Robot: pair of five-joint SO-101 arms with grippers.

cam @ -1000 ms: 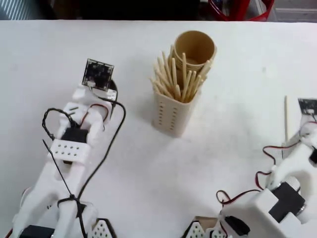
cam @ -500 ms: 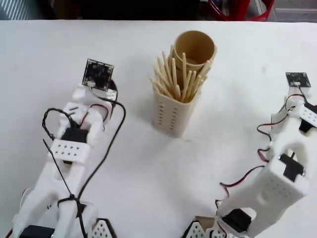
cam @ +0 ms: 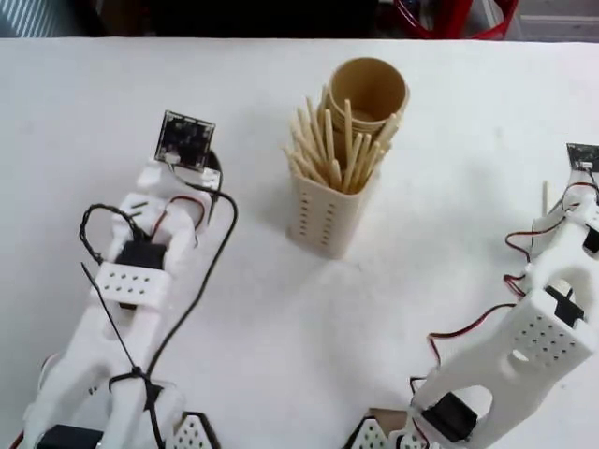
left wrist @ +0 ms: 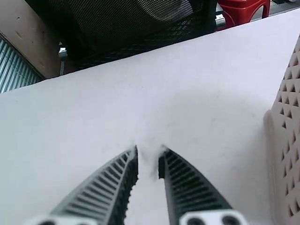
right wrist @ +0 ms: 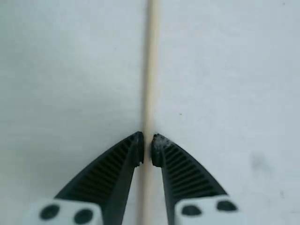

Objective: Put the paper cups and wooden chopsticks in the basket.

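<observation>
Lying pinched in the right pincer (right wrist: pixel 146 145) is a thin, straight, pale chopstick (right wrist: pixel 150 70).

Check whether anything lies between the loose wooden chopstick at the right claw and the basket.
Nothing visible does. The thin wooden chopstick sits between the right claw's tips, and the white table runs unbroken from there to the perforated cream plastic basket.

The high camera is looking steeply down over the table (cam: pixel 103 84) from the near side. The left wrist camera is facing the far edge from low behind the left gripper (left wrist: pixel 147 157), and it is sharing the basket (left wrist: pixel 286 140) wall with the high view. The right wrist camera is hanging very near over a chopstick (right wrist: pixel 151 70) at the right, also shared.
</observation>
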